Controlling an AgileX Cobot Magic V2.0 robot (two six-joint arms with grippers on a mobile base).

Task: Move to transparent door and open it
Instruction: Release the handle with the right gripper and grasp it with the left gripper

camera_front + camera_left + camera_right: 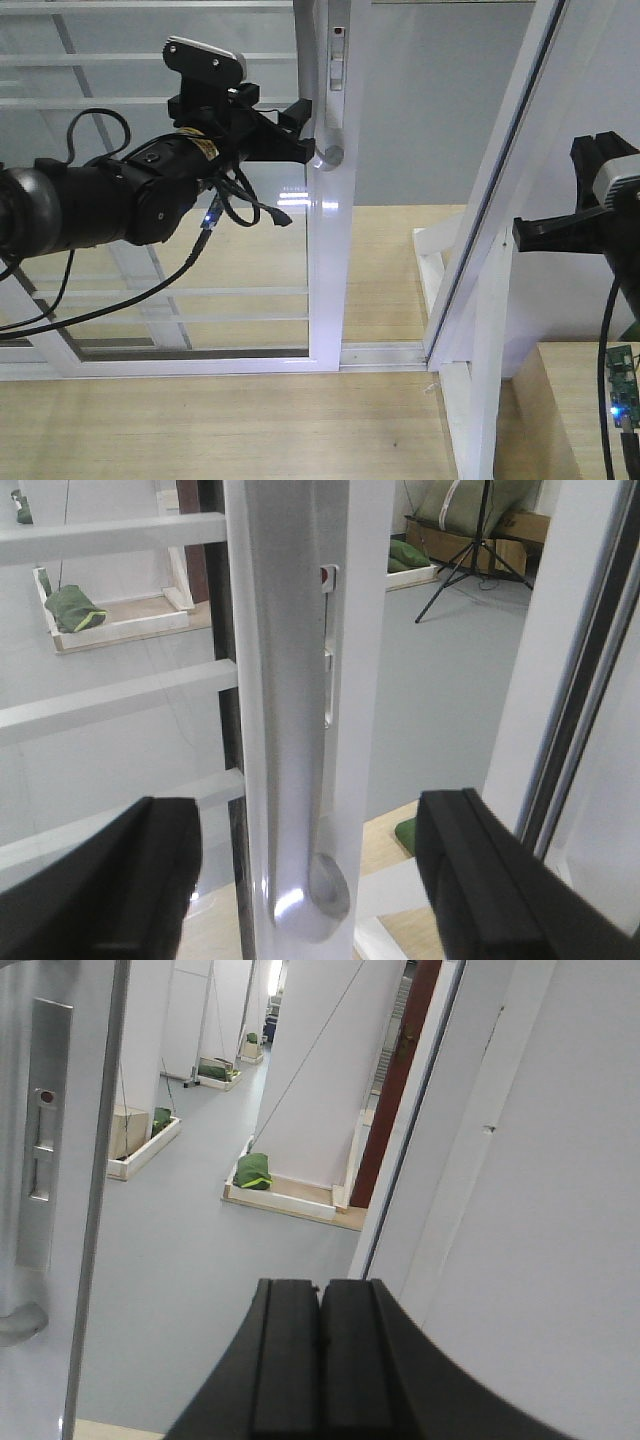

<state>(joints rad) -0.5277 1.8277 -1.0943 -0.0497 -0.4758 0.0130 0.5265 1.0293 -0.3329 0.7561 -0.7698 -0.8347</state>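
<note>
— What sits nearest the lens on the left wrist?

— Two black fingers (110,880) of the left gripper (310,870), spread wide and released, with nothing clamped.

— What lies between them?

— The curved grey handle (300,810) of the transparent door (350,600). Its rounded lower end sits right in the gap. I cannot tell whether either finger touches it.

— And further out from the jaws?

— Just above them on the same white stile is a narrow lock plate (327,650) with a small red dot. On one side, the door's thin horizontal bars (110,695) run off across the glass.

— And from the front?

— The left arm (110,195) reaches across the glass to handle height. Past the jaws, away from the arm, the stile stands apart from the slanted white post (500,180), and grey floor shows through the gap. Below lie the bottom track (385,352) and the pale wooden floor (250,420).

— The other arm?

— The right gripper (320,1360) is clenched, its pads pressed together on nothing. It hangs beyond the post, well apart from the handle.
</note>
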